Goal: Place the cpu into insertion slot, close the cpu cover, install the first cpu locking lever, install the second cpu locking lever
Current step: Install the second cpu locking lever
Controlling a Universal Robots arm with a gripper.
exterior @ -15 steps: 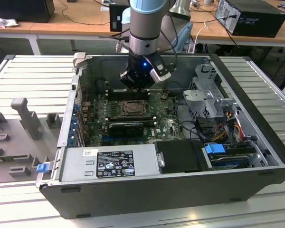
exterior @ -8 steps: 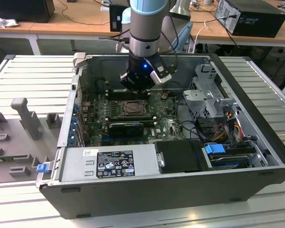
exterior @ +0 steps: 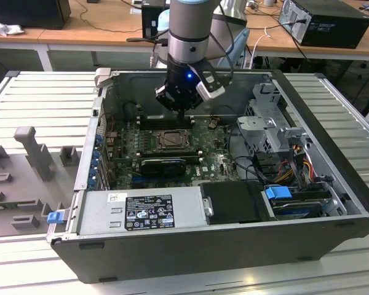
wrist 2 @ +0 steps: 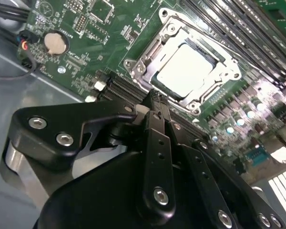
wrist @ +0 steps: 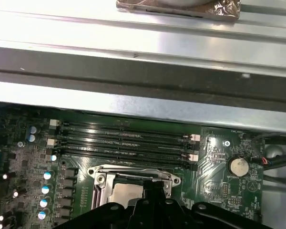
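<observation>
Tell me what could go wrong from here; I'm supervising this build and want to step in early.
1. The pincer sits right at the edge of the cpu cover, already lying over the cpu. A slightly off push could scrape the frame or load the chip unevenly.
2. The memory slots run close beside the insertion slot; a sideways slip might knock them.
3. Loose cables lie near the motherboard and could snag the arm.

My gripper [wrist 2: 155,102] was matt black with bright steel screws; the cpu [wrist 2: 189,71] showed pale satin metal, the cpu cover [wrist 2: 148,55] shiny silver plate, the motherboard [wrist 2: 95,28] glossy green
</observation>
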